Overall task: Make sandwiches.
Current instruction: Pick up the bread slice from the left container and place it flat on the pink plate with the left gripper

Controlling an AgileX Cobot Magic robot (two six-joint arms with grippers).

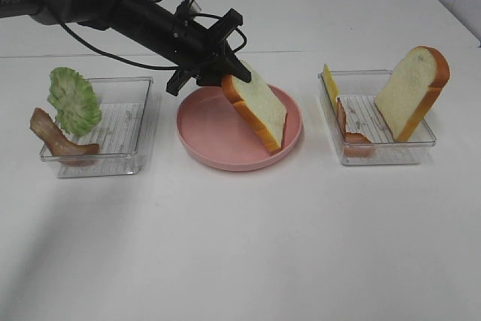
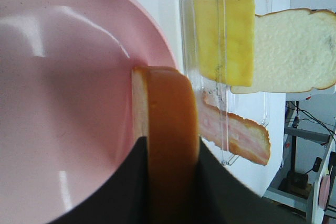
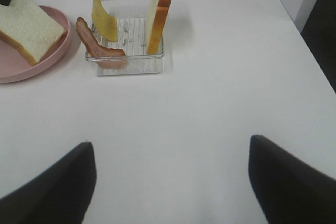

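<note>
The left gripper (image 1: 223, 74) is clamped on the crust edge of one bread slice (image 1: 259, 107), holding it tilted over the pink plate (image 1: 210, 137) with the lower edge down by the plate's right rim; contact cannot be confirmed. The right gripper (image 3: 170, 182) hangs above the white table (image 3: 210, 103), jaws wide apart, nothing between them. Right clear tray (image 1: 421, 144) — second bread slice (image 1: 412, 92) leaning upright, cheese slice (image 1: 330, 84), bacon strip (image 1: 352, 131); left clear tray (image 1: 135, 159) — lettuce leaf (image 1: 74, 101), another bacon strip (image 1: 56, 137).

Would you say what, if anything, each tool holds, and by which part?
The left tool clamps the white, orange-crusted toy bread slice by its crust edge; the right tool holds nothing.
</note>
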